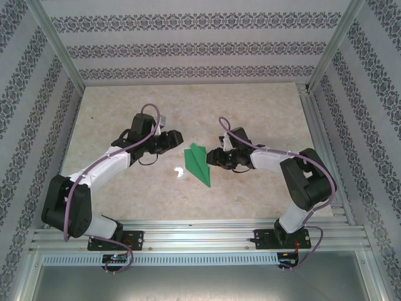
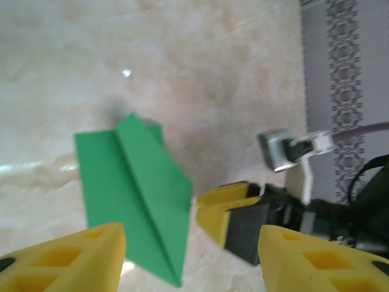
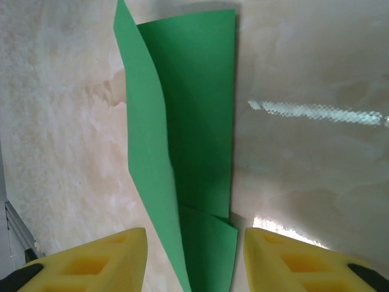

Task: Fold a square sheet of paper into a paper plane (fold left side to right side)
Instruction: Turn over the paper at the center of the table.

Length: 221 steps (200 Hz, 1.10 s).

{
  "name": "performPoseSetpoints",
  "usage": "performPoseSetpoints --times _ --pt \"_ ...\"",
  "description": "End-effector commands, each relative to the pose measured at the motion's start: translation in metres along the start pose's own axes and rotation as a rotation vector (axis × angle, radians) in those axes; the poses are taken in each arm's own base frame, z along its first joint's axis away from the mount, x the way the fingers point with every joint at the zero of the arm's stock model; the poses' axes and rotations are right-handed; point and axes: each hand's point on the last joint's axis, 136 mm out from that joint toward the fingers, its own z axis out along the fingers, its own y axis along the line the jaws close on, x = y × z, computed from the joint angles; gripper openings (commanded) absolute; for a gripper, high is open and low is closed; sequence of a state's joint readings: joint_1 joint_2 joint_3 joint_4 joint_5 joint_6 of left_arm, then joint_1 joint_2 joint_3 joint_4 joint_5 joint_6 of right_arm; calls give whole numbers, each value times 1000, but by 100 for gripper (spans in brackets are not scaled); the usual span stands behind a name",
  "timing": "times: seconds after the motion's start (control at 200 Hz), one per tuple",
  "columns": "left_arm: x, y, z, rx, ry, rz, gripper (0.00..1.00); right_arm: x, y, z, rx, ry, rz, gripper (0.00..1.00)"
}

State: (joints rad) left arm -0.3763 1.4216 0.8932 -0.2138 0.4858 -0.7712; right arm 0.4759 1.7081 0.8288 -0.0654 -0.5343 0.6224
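Paper plane (image 1: pixel 197 164), a slim green dart with a centre crease, lies flat on the tabletop (image 1: pixel 263 113) between both arms, its point toward the near edge. Just beside its wide end is the left pincer (image 1: pixel 174 139), yellow fingers (image 2: pixel 73 255) spread, holding nothing, its arm stretched forward and bent inward. Opposite, the right pincer (image 1: pixel 213 157) faces the plane with fingers apart, gripping nothing, forearm folded back across toward the centre.
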Motion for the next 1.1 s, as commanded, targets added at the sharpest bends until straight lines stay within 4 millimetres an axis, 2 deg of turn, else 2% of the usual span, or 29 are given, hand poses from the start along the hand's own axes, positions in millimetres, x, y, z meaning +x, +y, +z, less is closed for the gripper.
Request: performPoseSetpoints --times 0.0,0.13,0.32,0.445,0.54,0.639,0.784,0.969,1.099 --pt "18 25 -7 -47 16 -34 61 -17 22 7 -77 -25 -42 43" --pt "30 38 -9 -65 25 -46 61 -15 12 20 -65 2 -24 37" --pt "37 44 -9 -70 42 -49 62 -12 16 29 -112 26 -8 17" --pt "39 44 -8 -63 50 -40 62 -13 24 22 -141 16 -8 0" --pt "39 40 -8 -45 53 -40 63 -17 33 10 -161 -11 -13 0" --pt "37 34 -10 -16 45 -50 68 -21 44 -5 -187 -41 -15 0" --pt "27 3 -20 113 -4 -64 74 -27 62 -35 -221 -98 -30 0" --pt "6 -49 -33 357 -77 -81 63 -28 76 -62 -242 -131 -36 0" --pt "0 -76 -31 415 -91 -36 63 -28 87 -73 -284 -149 -17 0"
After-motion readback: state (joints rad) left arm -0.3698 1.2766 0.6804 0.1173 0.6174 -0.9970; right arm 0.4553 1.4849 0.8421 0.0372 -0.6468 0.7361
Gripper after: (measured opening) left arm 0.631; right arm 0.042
